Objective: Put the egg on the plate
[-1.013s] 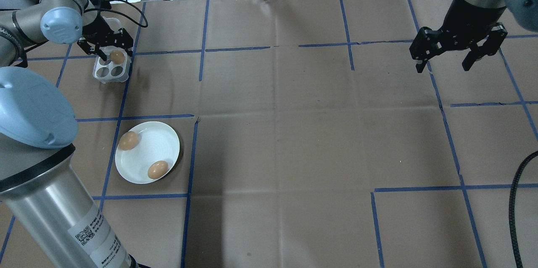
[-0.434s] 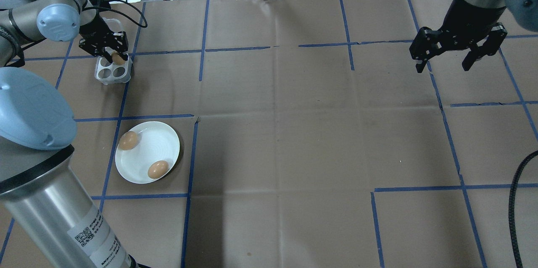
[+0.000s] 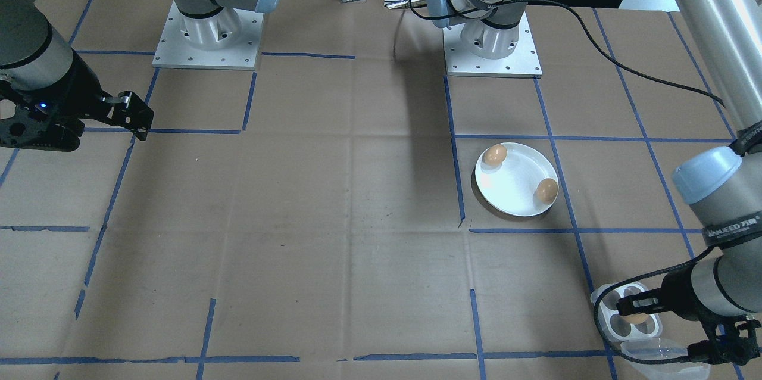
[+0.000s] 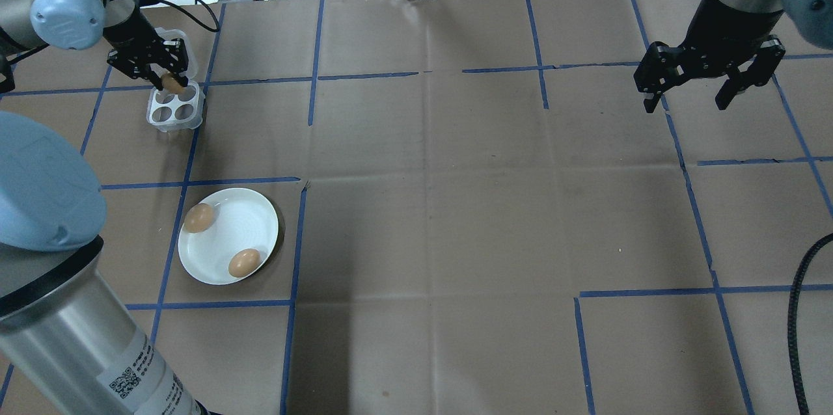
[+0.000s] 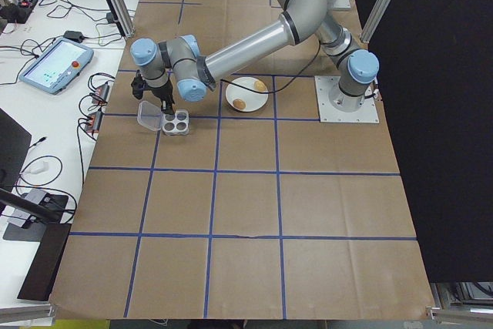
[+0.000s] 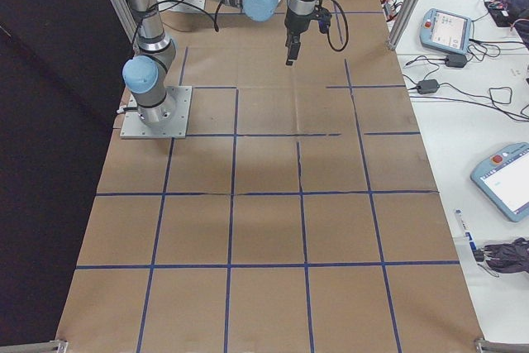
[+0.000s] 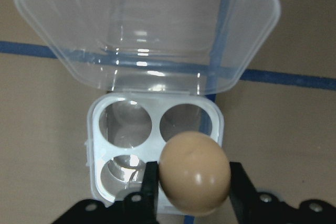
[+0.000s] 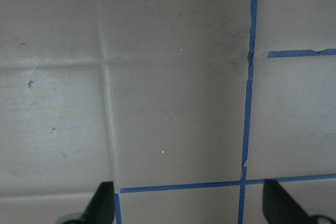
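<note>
Surface (image 4: pixel 455 207): brown, blue-taped
Left end effector (image 7: pixel 194 184): clamped on egg (image 7: pixel 194 172), clear above tray (image 7: pixel 155 150) for carrying
Plate (image 4: pixel 250 223): near, two eggs
Right end effector (image 4: pixel 691 97): parted, empty

Partly legible grey lettering – roughly "WANUEED" – on the left arm's wrist band (image 3: pixel 733 229), QR-code sticker on left arm's tube (image 4: pixel 128 379) – small print unreadable

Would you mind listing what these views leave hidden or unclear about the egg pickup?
- Egg tray, left wrist view: the held egg covers its fourth hole, so its contents cannot be told.
- Left gripper, front-facing view: the arm hides most of it and the egg.
- Plate, exterior left view: its two eggs are too small to detail.
- Right gripper, right wrist view: only the fingertips show, cut by the bottom edge.
</note>
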Tool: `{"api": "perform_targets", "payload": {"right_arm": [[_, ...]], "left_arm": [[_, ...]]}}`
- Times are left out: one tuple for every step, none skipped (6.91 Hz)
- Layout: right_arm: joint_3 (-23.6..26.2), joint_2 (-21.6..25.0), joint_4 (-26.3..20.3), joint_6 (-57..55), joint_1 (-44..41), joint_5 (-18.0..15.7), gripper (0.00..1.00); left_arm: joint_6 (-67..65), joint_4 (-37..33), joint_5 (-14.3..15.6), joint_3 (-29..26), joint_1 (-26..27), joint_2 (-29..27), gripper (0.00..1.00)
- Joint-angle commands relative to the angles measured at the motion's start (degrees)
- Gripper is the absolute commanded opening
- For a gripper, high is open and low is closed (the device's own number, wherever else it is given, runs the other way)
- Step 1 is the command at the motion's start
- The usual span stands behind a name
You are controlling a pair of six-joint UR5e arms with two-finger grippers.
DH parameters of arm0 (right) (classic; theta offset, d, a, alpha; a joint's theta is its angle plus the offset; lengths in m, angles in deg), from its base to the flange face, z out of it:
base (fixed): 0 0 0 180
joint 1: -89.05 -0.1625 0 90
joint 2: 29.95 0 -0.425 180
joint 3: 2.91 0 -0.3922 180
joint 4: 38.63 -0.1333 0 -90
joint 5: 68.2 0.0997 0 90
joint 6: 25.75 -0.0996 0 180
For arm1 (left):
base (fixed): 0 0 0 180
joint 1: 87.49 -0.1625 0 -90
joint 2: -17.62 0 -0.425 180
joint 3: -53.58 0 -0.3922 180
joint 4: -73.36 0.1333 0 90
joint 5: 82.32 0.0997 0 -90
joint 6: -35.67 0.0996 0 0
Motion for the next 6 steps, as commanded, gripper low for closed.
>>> {"api": "perform_targets", "payload": {"right_arm": [[0.00,0.00,0.00,0.00,0.00,0.00,1.00],[0.00,0.00,0.00,0.00,0.00,0.00,1.00],[0.00,0.00,0.00,0.00,0.00,0.00,1.00],[0.00,0.00,0.00,0.00,0.00,0.00,1.00],[0.00,0.00,0.00,0.00,0.00,0.00,1.00],[0.00,0.00,0.00,0.00,0.00,0.00,1.00]], "left_arm": [[-0.77,-7.71,-0.08,2.53,0.83,5.14,0.02],[-2.26,-8.80,-0.26,6.20,1.10,8.29,0.02],[-4.71,-8.37,-0.69,13.37,1.88,13.02,0.02],[-6.39,-7.76,-0.70,21.19,2.67,18.72,0.03],[-8.76,-7.75,-0.70,27.01,2.94,22.78,0.03],[-10.00,-7.41,-0.87,32.11,3.03,25.00,0.04]]}}
